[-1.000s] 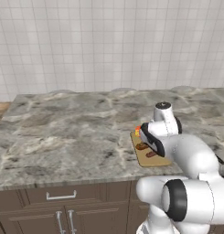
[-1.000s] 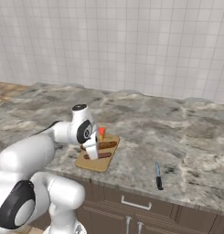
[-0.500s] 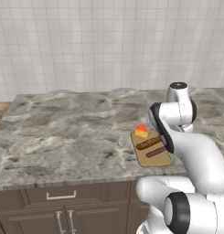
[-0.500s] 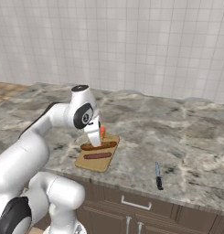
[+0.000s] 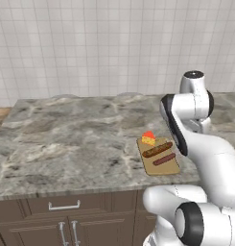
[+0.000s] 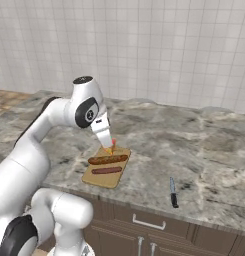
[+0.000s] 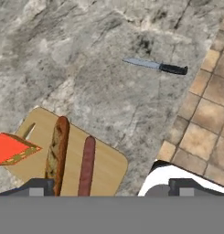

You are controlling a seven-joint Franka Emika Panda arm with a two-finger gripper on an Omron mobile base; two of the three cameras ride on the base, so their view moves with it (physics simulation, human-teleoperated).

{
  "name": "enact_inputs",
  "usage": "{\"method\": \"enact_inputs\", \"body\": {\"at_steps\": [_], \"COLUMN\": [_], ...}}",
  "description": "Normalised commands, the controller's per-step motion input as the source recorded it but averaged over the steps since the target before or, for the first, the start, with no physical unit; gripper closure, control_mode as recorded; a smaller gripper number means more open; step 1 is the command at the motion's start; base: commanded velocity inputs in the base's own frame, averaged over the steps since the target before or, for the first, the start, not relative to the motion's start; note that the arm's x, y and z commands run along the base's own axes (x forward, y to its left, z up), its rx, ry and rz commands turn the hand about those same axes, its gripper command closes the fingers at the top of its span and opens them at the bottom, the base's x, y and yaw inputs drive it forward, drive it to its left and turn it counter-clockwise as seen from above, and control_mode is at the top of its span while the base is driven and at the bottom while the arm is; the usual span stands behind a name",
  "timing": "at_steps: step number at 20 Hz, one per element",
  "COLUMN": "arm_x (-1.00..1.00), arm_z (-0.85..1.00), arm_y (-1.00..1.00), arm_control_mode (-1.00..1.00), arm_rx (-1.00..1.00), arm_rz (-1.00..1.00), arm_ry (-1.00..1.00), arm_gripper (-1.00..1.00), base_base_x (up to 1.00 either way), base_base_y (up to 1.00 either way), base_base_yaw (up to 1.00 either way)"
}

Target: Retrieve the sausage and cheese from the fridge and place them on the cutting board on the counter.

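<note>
Sausage (image 5: 164,159) lies on the board (image 5: 158,164), beside the longer brown link (image 5: 157,149) and parallel to it, below the raised gripper (image 7: 109,186); cheese (image 5: 148,138) sits at the board's far end, beside the brown link's long side; in the hand view the cheese (image 7: 13,149) is at the left of the board (image 7: 106,165), the brown link (image 7: 57,153) next, the sausage (image 7: 87,165) nearest the gripper's middle; the gripper's two tips stand spread wide apart, holding nothing, clear above the board; a knife (image 6: 172,192) rests on the surface (image 5: 66,134) well apart from the board, out ahead of the gripper in the hand view, near the surface's front edge; tiled floor (image 7: 207,114) shows beyond that edge.
</note>
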Motion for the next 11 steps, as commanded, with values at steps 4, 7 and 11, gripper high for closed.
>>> {"method": "enact_inputs", "body": {"at_steps": [4, 7, 11], "arm_x": [-0.39, -0.65, -0.72], "arm_z": [0.0, 0.0, 0.13], "arm_y": [0.0, 0.0, 0.0], "arm_control_mode": [-1.0, -1.0, -1.0], "arm_rx": [-0.08, -0.08, -0.07], "arm_rz": [0.32, 0.34, 0.35], "arm_ry": [-0.07, -0.16, -0.14], "arm_gripper": [-1.0, -1.0, -1.0], "base_base_x": [0.0, 0.0, 0.0], "base_base_y": [0.0, 0.0, 0.0], "base_base_yaw": [0.0, 0.0, 0.0]}}
